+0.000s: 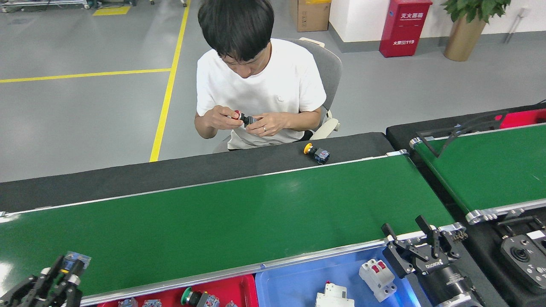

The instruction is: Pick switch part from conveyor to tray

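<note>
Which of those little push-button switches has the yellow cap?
The small dark switch with a yellow cap, lying on the black strip beyond the conveyor. The person's has a red cap; the red tray's, green.

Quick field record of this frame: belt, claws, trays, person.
conveyor: belt surface bare
left claw: shut on a small switch part, over belt's near-left corner
right claw: open, empty, over the near rail
red tray: holds switch parts
blue tray: holds white breakers
person: handling a red-capped switch
yellow-capped switch: on black ledge beyond belt
</note>
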